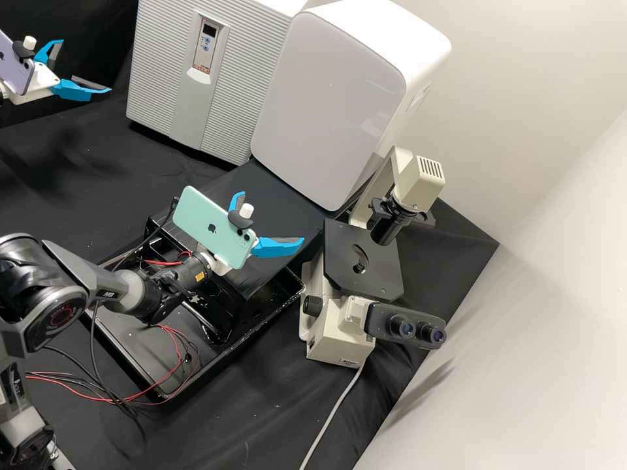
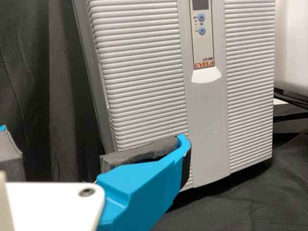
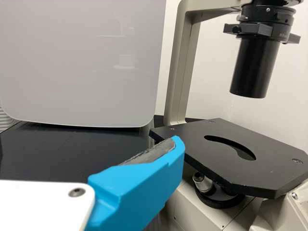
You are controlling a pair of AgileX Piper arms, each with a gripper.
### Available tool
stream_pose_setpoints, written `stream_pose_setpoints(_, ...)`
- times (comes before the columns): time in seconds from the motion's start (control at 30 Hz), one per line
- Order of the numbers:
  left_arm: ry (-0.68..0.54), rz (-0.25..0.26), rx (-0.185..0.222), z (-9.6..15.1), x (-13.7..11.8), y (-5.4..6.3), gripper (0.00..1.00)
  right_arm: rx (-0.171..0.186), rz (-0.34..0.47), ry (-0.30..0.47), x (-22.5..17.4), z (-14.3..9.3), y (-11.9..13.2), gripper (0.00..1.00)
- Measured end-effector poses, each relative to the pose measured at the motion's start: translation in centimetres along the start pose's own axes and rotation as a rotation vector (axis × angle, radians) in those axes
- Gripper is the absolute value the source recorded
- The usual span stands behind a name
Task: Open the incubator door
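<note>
Grey incubator [image 1: 241, 78] shut; left hand [image 1: 85, 66] wide, right hand [image 1: 272, 217] (also wide) near microscope [image 1: 336, 336].

Incubator door [image 1: 243, 85]: pale grey, ribbed, smooth down middle; shut, upright, far side of bench [image 1: 274, 398].

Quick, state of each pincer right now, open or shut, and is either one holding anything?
Left pincer: open, holding nothing, by the incubator.
Right pincer: open, holding nothing, near the microscope stage.

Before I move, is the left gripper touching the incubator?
Apart. The high view shows black cloth between the left gripper and the incubator, edge to edge.
</note>
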Motion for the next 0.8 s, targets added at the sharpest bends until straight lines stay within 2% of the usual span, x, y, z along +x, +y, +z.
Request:
stream_pose_setpoints(0.4, -0.008, -0.001, 0.006, 0.1, 0.0, 0.0, 1.00, 0.000, 0.000, 0.000, 0.0, 0.0, 0.0, 1.00)
stream_pose_setpoints(0.5, -0.038, -0.013, -0.011, 0.0, 0.2, -0.2, 1.00, 0.000, 0.000, 0.000, 0.0, 0.0, 0.0, 1.00)
stream_pose_setpoints(0.6, -0.087, -0.017, -0.031, -0.3, 1.0, -0.1, 1.00, 0.000, 0.000, 0.000, 0.0, 0.0, 0.0, 1.00)
stream_pose_setpoints(0.7, -0.147, -0.014, -0.076, -1.0, 2.5, 0.5, 1.00, 0.000, 0.000, 0.000, 0.0, 0.0, 0.0, 1.00)
stream_pose_setpoints(0.8, -0.202, -0.016, -0.066, -1.8, 4.5, 0.8, 1.00, 0.000, 0.000, 0.000, 0.0, 0.0, 0.0, 1.00)
